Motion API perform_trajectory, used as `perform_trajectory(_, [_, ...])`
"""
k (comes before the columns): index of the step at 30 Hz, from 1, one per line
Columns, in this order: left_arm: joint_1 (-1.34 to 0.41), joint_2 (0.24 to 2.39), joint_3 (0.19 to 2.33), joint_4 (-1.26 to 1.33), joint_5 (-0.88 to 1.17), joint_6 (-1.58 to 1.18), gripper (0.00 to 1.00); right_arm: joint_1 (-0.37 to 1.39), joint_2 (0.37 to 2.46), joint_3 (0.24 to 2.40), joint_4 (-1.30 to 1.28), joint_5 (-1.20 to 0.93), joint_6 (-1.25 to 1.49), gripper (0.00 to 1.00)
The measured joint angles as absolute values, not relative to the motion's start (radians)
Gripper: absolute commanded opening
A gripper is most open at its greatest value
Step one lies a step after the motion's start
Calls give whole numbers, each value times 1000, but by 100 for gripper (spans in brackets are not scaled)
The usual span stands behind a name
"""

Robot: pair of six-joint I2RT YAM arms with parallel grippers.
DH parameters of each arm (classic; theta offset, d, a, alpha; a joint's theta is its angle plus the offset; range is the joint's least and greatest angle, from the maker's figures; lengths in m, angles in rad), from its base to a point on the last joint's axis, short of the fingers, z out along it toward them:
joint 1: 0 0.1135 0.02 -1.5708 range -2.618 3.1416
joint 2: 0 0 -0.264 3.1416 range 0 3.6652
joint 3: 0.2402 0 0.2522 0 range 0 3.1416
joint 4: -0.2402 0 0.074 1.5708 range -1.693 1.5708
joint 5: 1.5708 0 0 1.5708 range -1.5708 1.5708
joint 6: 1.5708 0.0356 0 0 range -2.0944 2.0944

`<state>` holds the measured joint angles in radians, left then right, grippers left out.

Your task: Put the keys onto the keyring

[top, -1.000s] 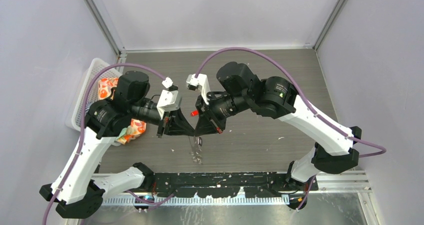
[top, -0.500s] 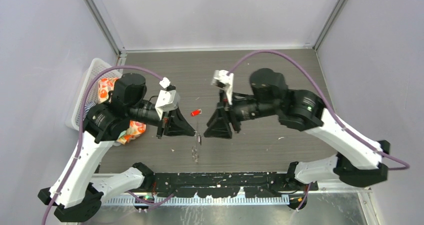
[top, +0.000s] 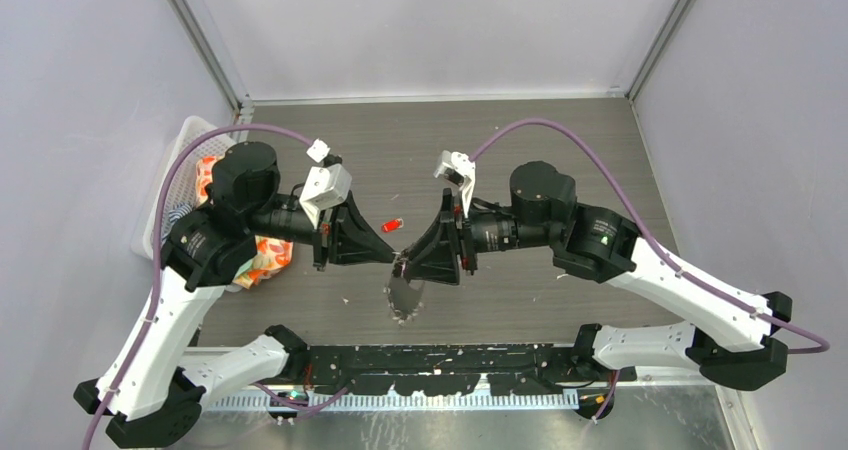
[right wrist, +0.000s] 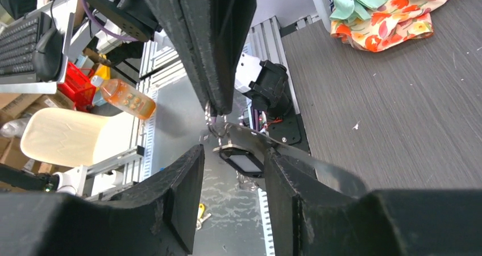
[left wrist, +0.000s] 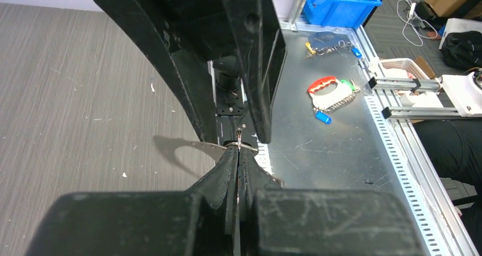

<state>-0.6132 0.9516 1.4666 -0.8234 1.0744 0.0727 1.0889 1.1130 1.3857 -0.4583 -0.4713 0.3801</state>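
Nearest to the bases, the keyring [top: 405, 298] hangs in the air over the table [top: 560, 170], and its silver pieces dangle under the two grippers. The left gripper [left wrist: 237, 153] is clenched on the thin wire of the ring, at the top. The right gripper [right wrist: 233, 153] faces it from the other side with its jaws apart. A small dark tag [right wrist: 244, 162] of the ring is between them, but they grasp nothing. A little farther, the key [top: 392, 226] with the red head lies flat on the table, just behind the fingertips and apart from the ring. At the far left stands a basket [top: 190, 135] with a colourful cloth [top: 265, 260].

I judge the key to be very light, stiff, and smooth on its plastic head, so it can slip or skate away when pinched. It is better to take it by the two sides of the head and leave the hole free; the hole itself is too small to see. The wire is thin and springy, and its load may swing.
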Motion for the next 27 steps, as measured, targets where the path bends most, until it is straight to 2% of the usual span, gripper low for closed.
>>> perform_trajectory(7, [-613, 952, 1467, -809, 1074, 55, 0, 1089, 1114, 1331, -344, -477, 425, 13])
perform_trajectory(10, [-613, 951, 1467, -805, 1074, 53, 0, 1089, 1103, 1301, -300, -484, 445, 8])
perform_trajectory(17, [-613, 948, 1467, -797, 1074, 33, 0, 1089, 1073, 1239, -225, -492, 493, 11])
perform_trajectory(22, [-613, 945, 1467, -790, 1074, 26, 0, 1089, 1068, 1219, -204, -500, 516, 31])
perform_trajectory(27, [-613, 941, 1467, -772, 1074, 25, 0, 1089, 1069, 1229, -234, -498, 503, 39])
